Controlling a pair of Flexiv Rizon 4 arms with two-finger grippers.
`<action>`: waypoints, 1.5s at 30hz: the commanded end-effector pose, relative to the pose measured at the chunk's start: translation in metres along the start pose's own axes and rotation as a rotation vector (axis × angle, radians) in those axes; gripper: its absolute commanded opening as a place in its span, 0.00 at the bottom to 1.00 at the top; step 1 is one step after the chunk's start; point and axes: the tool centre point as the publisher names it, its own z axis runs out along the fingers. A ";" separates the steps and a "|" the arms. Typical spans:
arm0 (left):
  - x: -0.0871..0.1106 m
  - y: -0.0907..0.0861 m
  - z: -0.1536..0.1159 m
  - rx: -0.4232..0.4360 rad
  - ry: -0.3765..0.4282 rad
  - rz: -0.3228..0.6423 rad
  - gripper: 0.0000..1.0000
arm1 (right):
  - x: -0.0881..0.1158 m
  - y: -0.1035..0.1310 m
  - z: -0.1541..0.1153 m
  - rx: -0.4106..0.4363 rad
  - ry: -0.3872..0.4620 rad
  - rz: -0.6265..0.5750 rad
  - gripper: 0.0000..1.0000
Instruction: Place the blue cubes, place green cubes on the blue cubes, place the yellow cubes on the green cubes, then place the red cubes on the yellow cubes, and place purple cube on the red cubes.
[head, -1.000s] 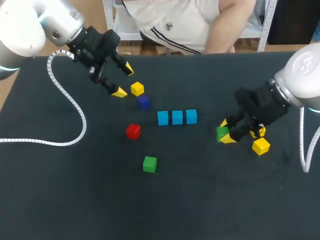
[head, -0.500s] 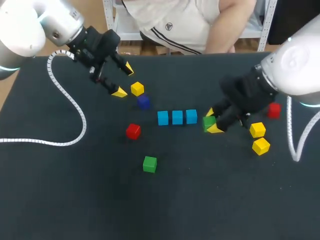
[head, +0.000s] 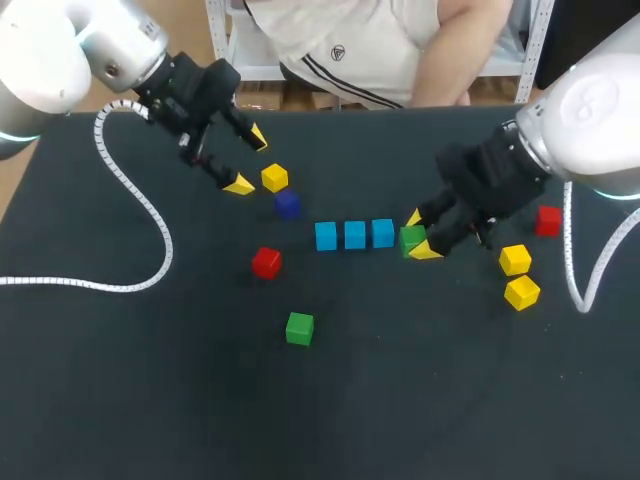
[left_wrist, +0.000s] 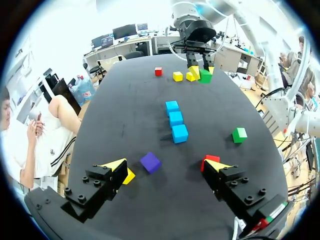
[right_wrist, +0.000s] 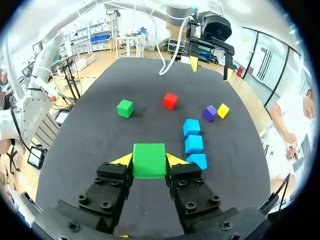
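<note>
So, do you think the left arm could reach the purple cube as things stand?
Probably yes: the left gripper is open and empty, and the purple cube lies just ahead of its fingers with nothing on top. The yellow cube close beside it could get nudged.

black matte table (head: 420, 400) spans head view, evenly lit.

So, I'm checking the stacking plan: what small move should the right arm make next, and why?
Probably carry the green cube over the nearest blue cube and lower it: the right gripper is shut on it beside that cube, which carries nothing.
</note>
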 end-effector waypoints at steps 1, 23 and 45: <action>0.000 0.003 0.000 0.007 0.001 0.002 1.00 | 0.000 0.000 0.000 0.000 0.000 0.000 0.00; 0.000 0.003 0.000 0.007 0.001 0.002 1.00 | -0.011 -0.004 0.007 0.008 0.048 0.015 0.00; 0.000 0.003 0.000 0.007 0.001 0.002 1.00 | -0.007 -0.051 0.024 0.062 0.068 0.066 0.00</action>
